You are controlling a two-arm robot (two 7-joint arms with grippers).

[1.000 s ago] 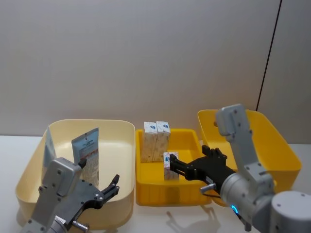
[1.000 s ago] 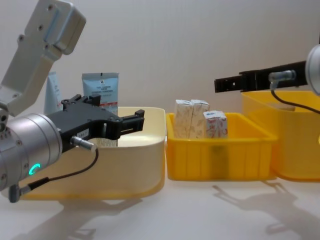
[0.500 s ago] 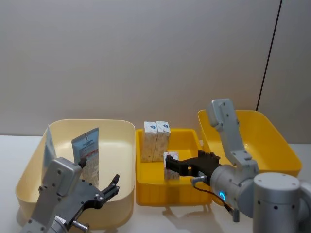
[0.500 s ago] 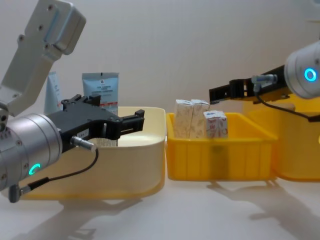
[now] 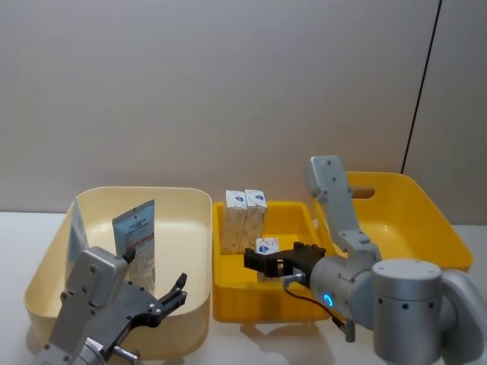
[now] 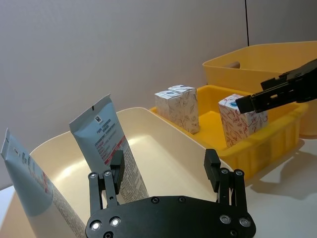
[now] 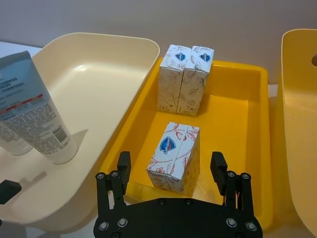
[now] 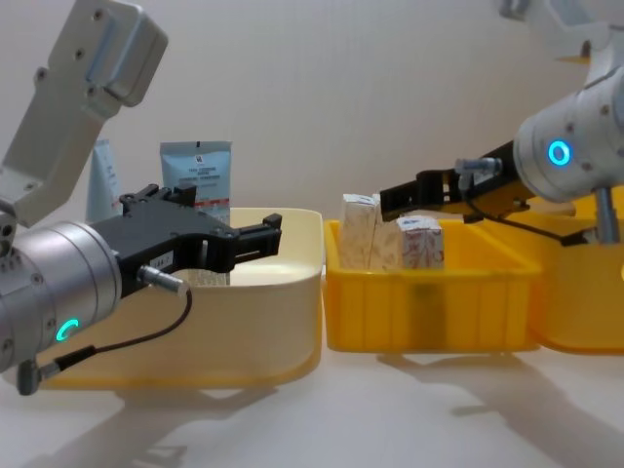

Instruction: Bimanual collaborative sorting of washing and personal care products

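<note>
Two cream cartons (image 5: pixel 244 219) stand side by side at the back of the small yellow bin (image 5: pixel 293 304). A third carton (image 7: pixel 174 156) stands alone nearer the front. My right gripper (image 7: pixel 170 159) hangs open just above this single carton, one finger to each side, apart from it; the chest view puts it (image 8: pixel 390 203) level with the carton tops. In the cream bin (image 5: pixel 194 209) a blue-grey-topped tube (image 5: pixel 135 239) and a pale-blue tube (image 5: pixel 76 232) stand upright. My left gripper (image 5: pixel 173 293) is open and empty, low at the cream bin's near side.
A large yellow bin (image 5: pixel 434 228) with a handle slot stands to the right of the small one. The three bins sit in a row on a white table, close against a plain wall. Bare table lies in front of the bins.
My right gripper has shifted a little left and down over the single carton in the small bin. The left arm has not moved.
</note>
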